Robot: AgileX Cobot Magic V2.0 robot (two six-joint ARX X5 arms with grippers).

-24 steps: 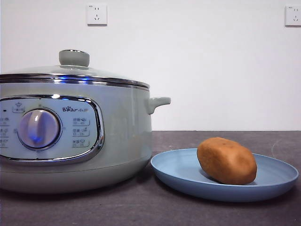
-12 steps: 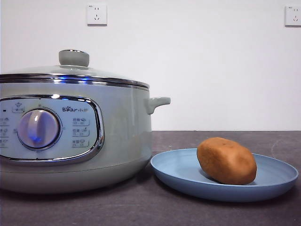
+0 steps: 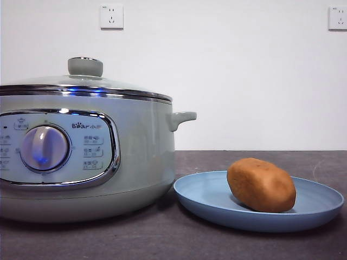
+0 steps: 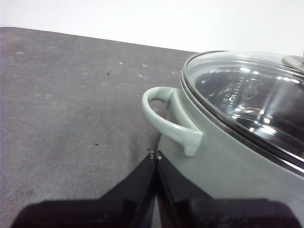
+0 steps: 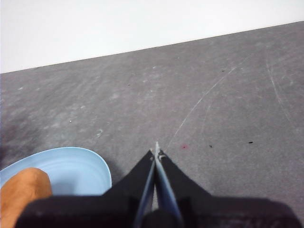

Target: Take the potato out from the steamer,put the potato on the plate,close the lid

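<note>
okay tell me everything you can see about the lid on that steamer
The lid is a shallow glass dome with a steel rim and a round grey-green knob on top. It sits closed and level on the steamer, its rim seated all round as far as can be seen. In the left wrist view the glass is clear and shiny with reflections, showing the inside of the pot. Nothing else touches it; the left pincer is shut, beside the steamer's side handle.

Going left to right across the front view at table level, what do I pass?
Steamer with the lid on it → its side handle → plate → potato lying on that plate.
</note>
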